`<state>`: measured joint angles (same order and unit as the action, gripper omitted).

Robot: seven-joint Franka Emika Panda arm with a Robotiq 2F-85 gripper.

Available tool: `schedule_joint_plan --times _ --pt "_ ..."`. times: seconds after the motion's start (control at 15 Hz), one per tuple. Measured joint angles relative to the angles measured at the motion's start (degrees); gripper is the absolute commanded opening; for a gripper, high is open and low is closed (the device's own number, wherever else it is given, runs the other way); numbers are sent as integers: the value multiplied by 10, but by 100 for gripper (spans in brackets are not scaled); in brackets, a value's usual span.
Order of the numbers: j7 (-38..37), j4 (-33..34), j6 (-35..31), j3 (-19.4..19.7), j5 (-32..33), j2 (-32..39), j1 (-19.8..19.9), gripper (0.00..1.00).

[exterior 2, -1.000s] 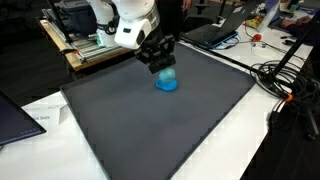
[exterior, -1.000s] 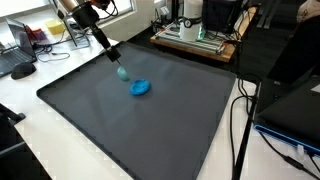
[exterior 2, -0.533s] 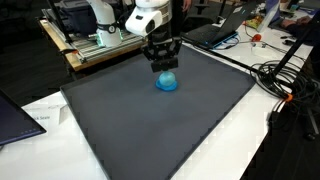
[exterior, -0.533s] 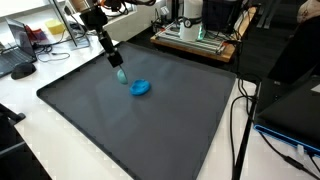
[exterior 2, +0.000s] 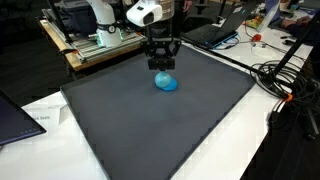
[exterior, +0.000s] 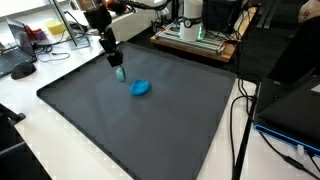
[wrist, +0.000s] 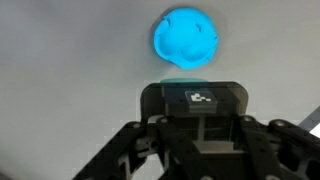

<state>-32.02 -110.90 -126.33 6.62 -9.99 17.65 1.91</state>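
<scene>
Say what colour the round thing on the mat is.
Round thing: bright blue, clearest in wrist view.

- Small teal piece (exterior: 120, 74): pale, pinched between the closed gripper (exterior: 119, 67) fingers, hanging clear above the dark mat (exterior: 150, 130).
- Blue lump (exterior: 141, 88): bright, round, domed, resting on the mat near the teal piece, not touching it.

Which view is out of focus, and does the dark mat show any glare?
Wrist view: soft all over; the blue object glows with fuzzy edges, and the gripper, shut on a teal piece, is dim. Both exterior views: fairly sharp; the mat has only a faint sheen, no hard glare.
</scene>
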Motion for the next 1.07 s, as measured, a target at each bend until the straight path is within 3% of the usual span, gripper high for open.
schedule_joint_plan --times 0.6,1.07 --pt "-236 -20 -21 8 187 -8 -72 22" --pt "-338 6 68 -9 277 -2 -123 22"
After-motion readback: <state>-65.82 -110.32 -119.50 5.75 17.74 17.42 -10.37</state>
